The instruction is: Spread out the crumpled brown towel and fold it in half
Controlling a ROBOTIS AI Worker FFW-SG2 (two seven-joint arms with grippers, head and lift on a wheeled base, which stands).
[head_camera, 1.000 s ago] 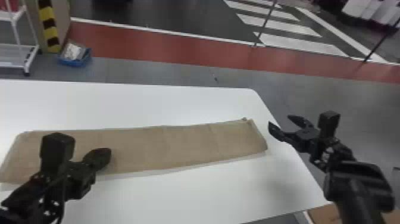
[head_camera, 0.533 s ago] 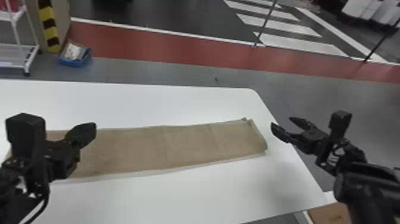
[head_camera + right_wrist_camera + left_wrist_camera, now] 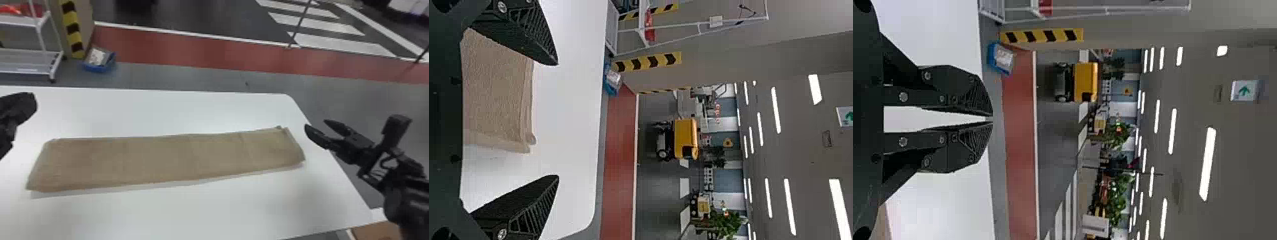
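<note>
In the head view my left gripper [image 3: 17, 108] is at the left edge, beyond the towel's left end. The left wrist view has the left gripper [image 3: 991, 119] shut, its tips together with no cloth between them. My right gripper [image 3: 315, 124] stands open off the towel's right end, over the table's right edge. The brown towel [image 3: 159, 159] lies flat as a long folded strip across the table, its layers slightly offset along the near edge and right end. In the right wrist view the towel [image 3: 494, 90] lies beyond the widely parted fingers of the right gripper [image 3: 558, 120].
The white table [image 3: 191, 213] has its rounded far corner and slanting edge on the right, below the right gripper. A cardboard box [image 3: 380, 231] is at the bottom right. On the floor behind stand a white rack [image 3: 32, 60] and a blue bin [image 3: 99, 67].
From above the towel's left part, my left gripper has moved left, mostly out of the head view. The right gripper has shifted slightly right, away from the towel. The towel looks unmoved.
</note>
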